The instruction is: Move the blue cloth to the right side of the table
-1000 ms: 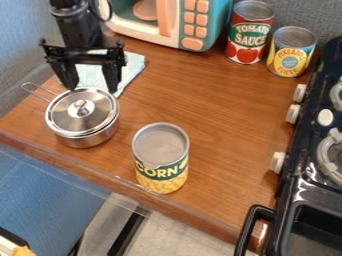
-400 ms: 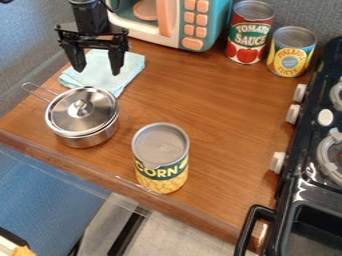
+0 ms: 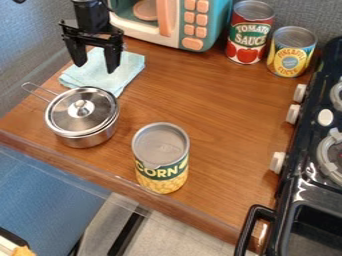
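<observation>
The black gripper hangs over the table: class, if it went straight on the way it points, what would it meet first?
Pointing down, the gripper would most likely meet the blue cloth first, though one slanted view leaves its height and exact landing spot unclear.

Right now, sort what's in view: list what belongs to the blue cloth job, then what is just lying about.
Belongs to the job:
- blue cloth
- gripper
- table

Just lying about:
- lidded pot
- green-and-yellow can
- red-and-green can
- yellow-and-blue can
- toy microwave
- stove
</observation>
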Motion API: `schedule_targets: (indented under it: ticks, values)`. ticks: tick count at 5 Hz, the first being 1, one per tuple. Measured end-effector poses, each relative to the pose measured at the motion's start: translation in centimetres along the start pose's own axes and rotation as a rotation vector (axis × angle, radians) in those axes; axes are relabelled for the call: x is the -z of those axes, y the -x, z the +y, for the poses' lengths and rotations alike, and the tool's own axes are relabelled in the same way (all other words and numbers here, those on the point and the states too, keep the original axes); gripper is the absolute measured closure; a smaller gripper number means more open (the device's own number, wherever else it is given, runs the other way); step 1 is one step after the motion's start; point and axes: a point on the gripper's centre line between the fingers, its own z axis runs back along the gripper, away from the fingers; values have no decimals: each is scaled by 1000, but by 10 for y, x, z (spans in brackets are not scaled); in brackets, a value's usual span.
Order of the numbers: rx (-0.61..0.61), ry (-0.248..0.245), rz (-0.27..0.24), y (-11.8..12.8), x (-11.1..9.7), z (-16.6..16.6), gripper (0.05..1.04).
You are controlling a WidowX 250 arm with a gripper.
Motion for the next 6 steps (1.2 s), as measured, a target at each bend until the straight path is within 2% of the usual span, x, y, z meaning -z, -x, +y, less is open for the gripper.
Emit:
schedule_targets:
  ticks: [1, 3, 5, 6]
  values:
    - [48, -21, 7, -7, 9, 10, 83]
    - [20, -57, -76, -20, 19, 19, 83]
    - [-76, -27, -63, -10, 32, 7, 83]
    - [-117, -36, -43, -8, 32, -17, 83]
